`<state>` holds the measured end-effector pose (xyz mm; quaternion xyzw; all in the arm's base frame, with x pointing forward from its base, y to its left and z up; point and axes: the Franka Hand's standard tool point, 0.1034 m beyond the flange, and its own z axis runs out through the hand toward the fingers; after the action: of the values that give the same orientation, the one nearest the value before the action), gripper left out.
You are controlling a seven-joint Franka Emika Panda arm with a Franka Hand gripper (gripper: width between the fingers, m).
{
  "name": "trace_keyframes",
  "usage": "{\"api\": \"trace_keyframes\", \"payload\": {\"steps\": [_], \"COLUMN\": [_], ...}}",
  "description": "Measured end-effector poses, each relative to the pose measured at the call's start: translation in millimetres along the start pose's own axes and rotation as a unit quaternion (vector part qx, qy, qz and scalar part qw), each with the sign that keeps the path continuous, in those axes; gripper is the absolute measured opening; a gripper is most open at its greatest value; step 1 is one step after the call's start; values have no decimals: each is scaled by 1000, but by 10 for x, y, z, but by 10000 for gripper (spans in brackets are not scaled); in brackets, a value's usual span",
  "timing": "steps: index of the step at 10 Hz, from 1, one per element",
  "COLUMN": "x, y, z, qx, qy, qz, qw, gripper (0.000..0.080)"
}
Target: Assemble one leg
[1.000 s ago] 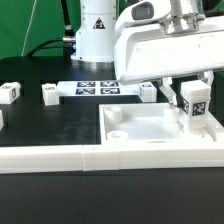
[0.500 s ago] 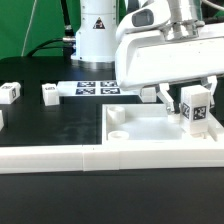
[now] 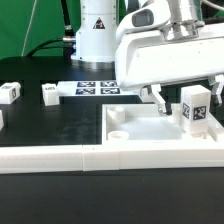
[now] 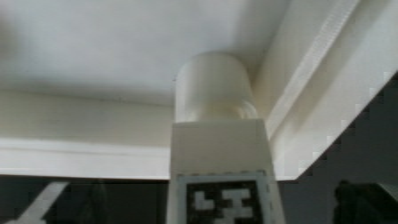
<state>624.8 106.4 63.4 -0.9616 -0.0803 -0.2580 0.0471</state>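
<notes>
Shows the gripper [image 3: 186,98] just sprung wide, freeing the leg [image 3: 195,110], upright in a corner of the white panel [image 3: 140,126]; suggests seating done, retreat next.

Robotics laboratory test cell, plain green fabric backdrop [image 3: 20,25], matte black table [image 3: 50,125], white cylindrical robot arm base [image 3: 95,30], flat white marker board [image 3: 97,88] printed with square tags, small white tag-marked plastic posts [image 3: 10,92] lying loose.
</notes>
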Motion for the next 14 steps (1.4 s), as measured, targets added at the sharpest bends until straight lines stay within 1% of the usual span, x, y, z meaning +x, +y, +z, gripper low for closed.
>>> {"api": "trace_keyframes", "payload": {"steps": [1, 2, 3, 4, 5, 6, 7, 8, 9, 11, 12, 13, 14], "x": [16, 140, 229, 297, 327, 301, 303, 251, 233, 174, 194, 115, 156], "y": [-2, -2, 0, -1, 9, -13, -13, -40, -66, -3, -6, -35, -54], "z": [-7, -102, -190, -257, -287, -272, -270, -257, -252, -210, -196, -209, -197], "qx": [1, 4, 4, 6, 7, 10, 10, 16, 25, 37, 42, 54, 58], "qy": [-3, -11, -13, -17, -23, -37, -36, -65, -103, -182, -203, -256, -272], "qz": [0, -1, -2, -3, -4, -4, -4, -3, -3, 2, 3, 2, 7], "qw": [1000, 1000, 1000, 1000, 1000, 999, 999, 998, 994, 983, 978, 965, 960], "gripper": [648, 649, 649, 649, 649, 649, 649, 649, 649, 649, 649, 649, 649]}}
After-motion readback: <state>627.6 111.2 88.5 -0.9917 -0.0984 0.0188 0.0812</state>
